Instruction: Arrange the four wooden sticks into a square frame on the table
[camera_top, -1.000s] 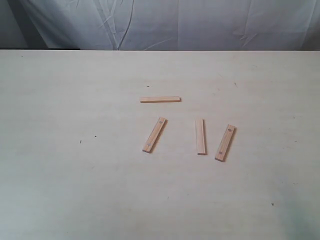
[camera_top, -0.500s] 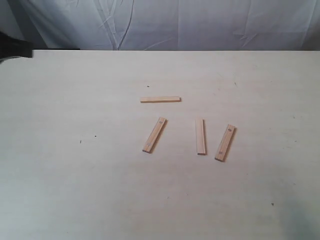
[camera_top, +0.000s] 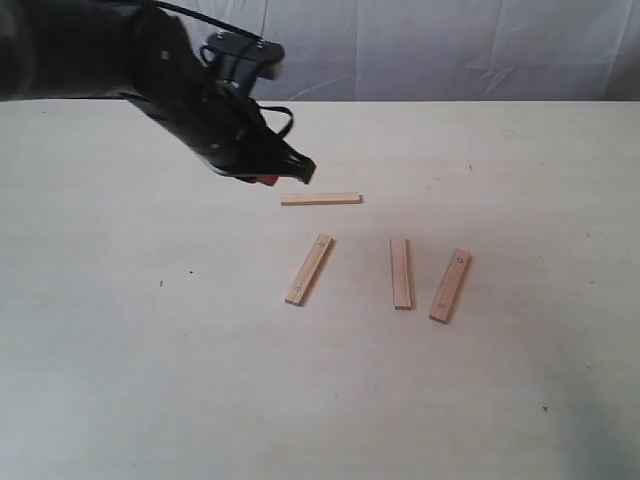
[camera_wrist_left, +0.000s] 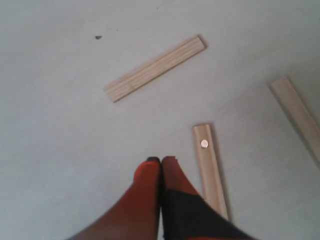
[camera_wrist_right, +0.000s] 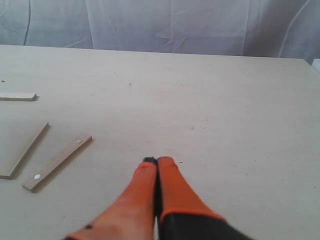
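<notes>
Four wooden sticks lie apart on the table (camera_top: 150, 380), and no square frame shows. One stick (camera_top: 320, 199) lies crosswise at the back. In front of it are a slanted stick (camera_top: 309, 269), a straight one (camera_top: 401, 272) and another slanted one (camera_top: 451, 285). My left gripper (camera_top: 290, 176) hangs shut and empty just behind the crosswise stick's left end. In the left wrist view, the left gripper (camera_wrist_left: 161, 160) sits beside a dotted stick (camera_wrist_left: 210, 170), with the plain stick (camera_wrist_left: 156, 68) beyond. My right gripper (camera_wrist_right: 158, 160) is shut, empty, and well clear of the dotted stick (camera_wrist_right: 57, 161).
A pale wrinkled cloth (camera_top: 420, 50) hangs behind the table's far edge. The dark left arm (camera_top: 120, 60) reaches in from the upper left over the table. The right arm is outside the exterior view. A few tiny dark specks (camera_top: 161, 283) mark the tabletop.
The left arm has swept in from the upper left edge to above the crosswise stick's left end. None of the sticks has moved.
</notes>
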